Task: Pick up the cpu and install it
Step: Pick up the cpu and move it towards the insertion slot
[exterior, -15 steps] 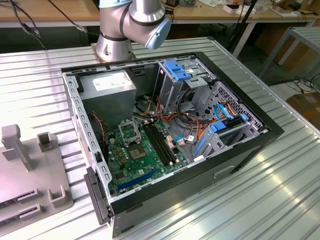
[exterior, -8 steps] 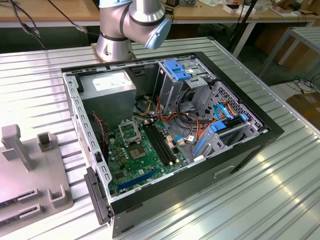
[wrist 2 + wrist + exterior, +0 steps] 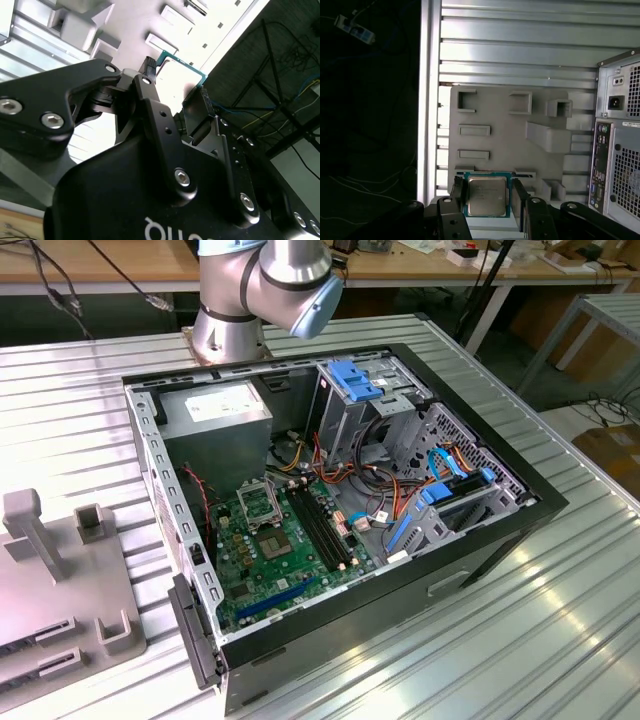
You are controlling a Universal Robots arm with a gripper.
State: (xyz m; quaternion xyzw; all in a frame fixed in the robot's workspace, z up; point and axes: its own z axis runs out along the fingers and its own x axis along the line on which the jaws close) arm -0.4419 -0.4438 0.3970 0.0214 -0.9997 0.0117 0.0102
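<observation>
The cpu [image 3: 487, 196], a small square chip with a silvery top and a green rim, sits between my gripper's [image 3: 488, 194] two black fingers [image 3: 456, 196], which press on its opposite edges. It hangs well above the grey fixture plate [image 3: 495, 115]. In the second wrist view the cpu [image 3: 181, 76] shows as a bright square with a green edge, clamped between the fingertips [image 3: 200, 107] of the gripper [image 3: 176, 84]. The metal-framed socket [image 3: 262, 502] with its dark centre lies on the green motherboard [image 3: 270, 565] inside the open computer case [image 3: 500, 540].
The arm's base and elbow [image 3: 265, 290] stand behind the case. The grey fixture plate [image 3: 60, 580] with raised blocks lies at the exterior view's left on the slatted aluminium table [image 3: 560, 640]. Cables, blue drive brackets [image 3: 355, 380] and a power supply [image 3: 215, 405] crowd the case. The case's rear panel [image 3: 620, 150] stands beside the plate.
</observation>
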